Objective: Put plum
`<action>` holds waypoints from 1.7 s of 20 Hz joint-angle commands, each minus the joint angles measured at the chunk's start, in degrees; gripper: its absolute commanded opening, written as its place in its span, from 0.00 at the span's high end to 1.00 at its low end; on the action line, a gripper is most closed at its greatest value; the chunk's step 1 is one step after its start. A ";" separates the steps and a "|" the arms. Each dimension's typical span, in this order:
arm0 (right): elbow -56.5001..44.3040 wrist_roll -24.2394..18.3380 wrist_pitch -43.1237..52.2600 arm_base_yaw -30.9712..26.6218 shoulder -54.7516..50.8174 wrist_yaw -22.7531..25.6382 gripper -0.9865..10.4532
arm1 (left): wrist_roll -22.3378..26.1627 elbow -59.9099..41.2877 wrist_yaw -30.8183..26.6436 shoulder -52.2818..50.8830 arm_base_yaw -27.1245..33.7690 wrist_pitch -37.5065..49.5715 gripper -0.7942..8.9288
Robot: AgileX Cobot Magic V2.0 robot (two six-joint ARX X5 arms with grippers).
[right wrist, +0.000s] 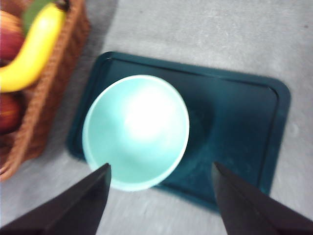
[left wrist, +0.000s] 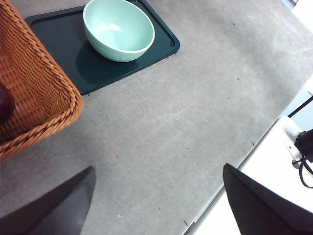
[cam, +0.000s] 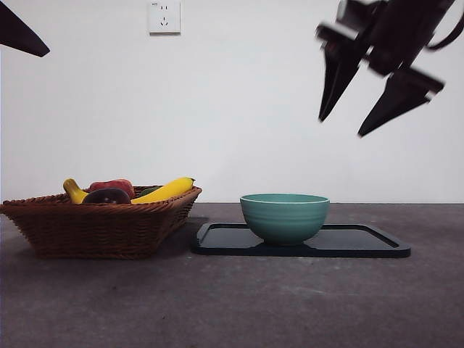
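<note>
Bench: grey, carries everything. On it, a wicker basket w/ fruit, and just beside it a dark tray w/ a teal bowl standing on the basket-side half; the bowl is empty.

Right end effector hangs high over the tray area, well above the bowl, jaws part open, nothing held. Its wrist cam looks straight down onto the bowl, basket edge off to one side. Left end effector is wide open and empty, waiting over bare bench near the basket corner; in the front view prob. just the black tip at the top corner.

In the basket: a yellow banana, a red fruit, and the plum, dark maroon, lying low at the front rim between them. Right wrist view is blurred, so I can't pick the plum out there for sure.

Step, as I judge it: pre-grasp, approach to the bowl under way; plum untouched. Next move calls for the right end effector to come down onto the bowl, close on its rim, then lift it clear of the tray.
</note>
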 commanded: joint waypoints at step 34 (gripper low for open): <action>3.82 -1.73 8.48 1.70 4.68 4.20 0.90 | 0.87 1.25 0.33 0.33 -0.26 0.04 0.50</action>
